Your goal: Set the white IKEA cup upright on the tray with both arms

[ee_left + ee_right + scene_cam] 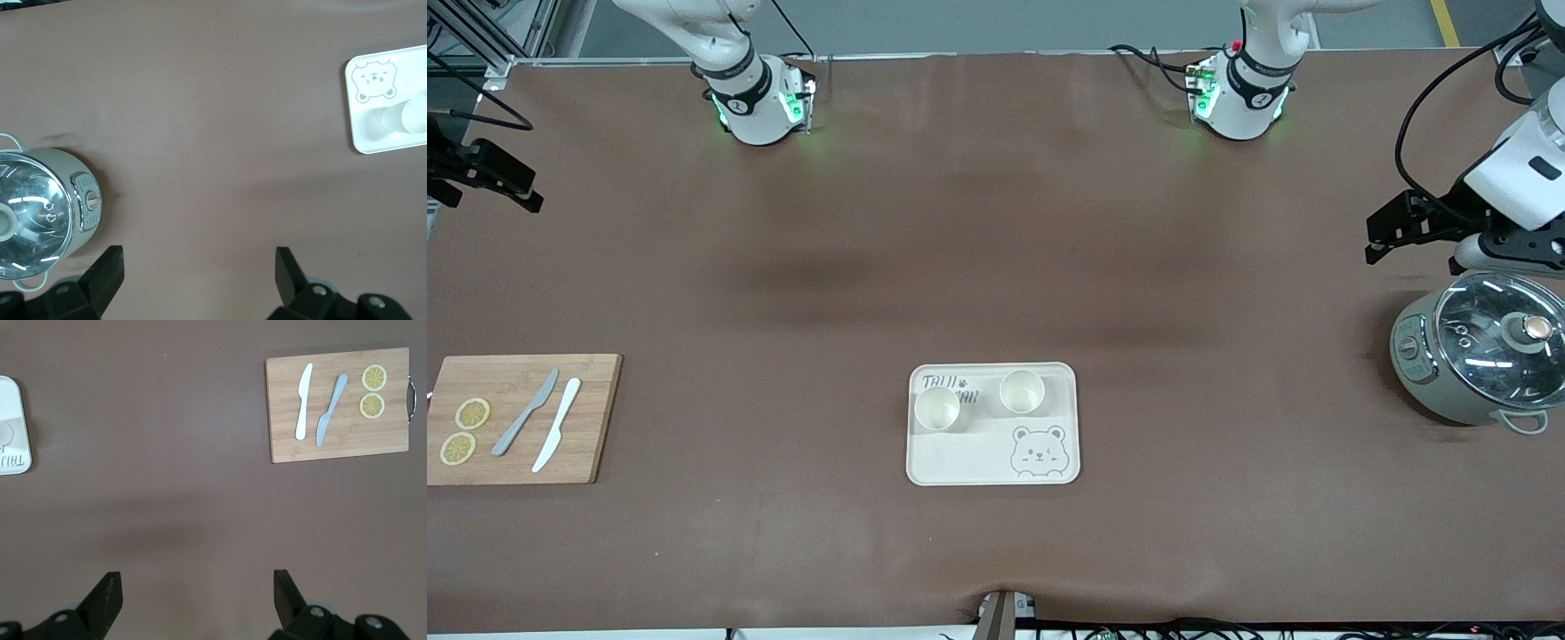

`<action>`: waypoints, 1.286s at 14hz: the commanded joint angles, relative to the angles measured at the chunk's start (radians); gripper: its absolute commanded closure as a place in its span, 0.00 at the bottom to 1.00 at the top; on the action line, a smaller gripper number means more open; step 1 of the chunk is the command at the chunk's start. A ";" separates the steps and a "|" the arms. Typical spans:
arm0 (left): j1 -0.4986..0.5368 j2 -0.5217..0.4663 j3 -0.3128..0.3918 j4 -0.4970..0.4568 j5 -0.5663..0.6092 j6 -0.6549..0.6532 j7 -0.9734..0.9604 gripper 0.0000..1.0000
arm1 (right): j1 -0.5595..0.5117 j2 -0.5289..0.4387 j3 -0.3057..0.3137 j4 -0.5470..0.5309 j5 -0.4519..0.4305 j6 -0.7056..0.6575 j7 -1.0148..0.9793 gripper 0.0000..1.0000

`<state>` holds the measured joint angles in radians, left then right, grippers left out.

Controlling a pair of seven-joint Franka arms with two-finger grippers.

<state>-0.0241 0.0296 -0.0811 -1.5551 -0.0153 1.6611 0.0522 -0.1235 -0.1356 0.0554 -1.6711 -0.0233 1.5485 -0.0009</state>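
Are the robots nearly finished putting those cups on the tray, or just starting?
It looks finished. Two white cups stand upright on the flat cream bear-face tray. Nothing is in hand: the left claw hangs open by the grey glass-lidded cooker, the right claw open over bare table. Nothing obvious remains.

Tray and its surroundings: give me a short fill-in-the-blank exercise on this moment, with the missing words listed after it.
1. The number of white cups standing upright on the tray is ____.
2. The cutting board carries two knives and two slices of ____.
3. The left gripper hangs above the brown table beside the lidded ____.
4. The right gripper, over bare table near the right arm's end, has its fingers ____.

Missing words: two; lemon; pot; open
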 commanded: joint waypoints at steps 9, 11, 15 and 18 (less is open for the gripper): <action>0.000 0.018 -0.005 0.015 0.021 0.000 0.011 0.00 | -0.050 -0.003 0.018 0.010 0.005 0.030 -0.086 0.00; -0.002 0.018 -0.005 0.015 0.021 0.000 0.011 0.00 | -0.048 -0.003 0.017 0.017 0.005 0.028 -0.079 0.00; -0.002 0.018 -0.005 0.015 0.023 0.000 0.011 0.00 | -0.048 0.001 0.018 0.045 -0.006 0.013 -0.076 0.00; -0.002 0.018 -0.005 0.015 0.025 0.000 0.012 0.00 | -0.050 0.004 0.018 0.045 0.003 0.024 -0.073 0.00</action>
<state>-0.0253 0.0428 -0.0814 -1.5550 -0.0153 1.6613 0.0523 -0.1552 -0.1344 0.0590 -1.6382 -0.0235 1.5764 -0.0660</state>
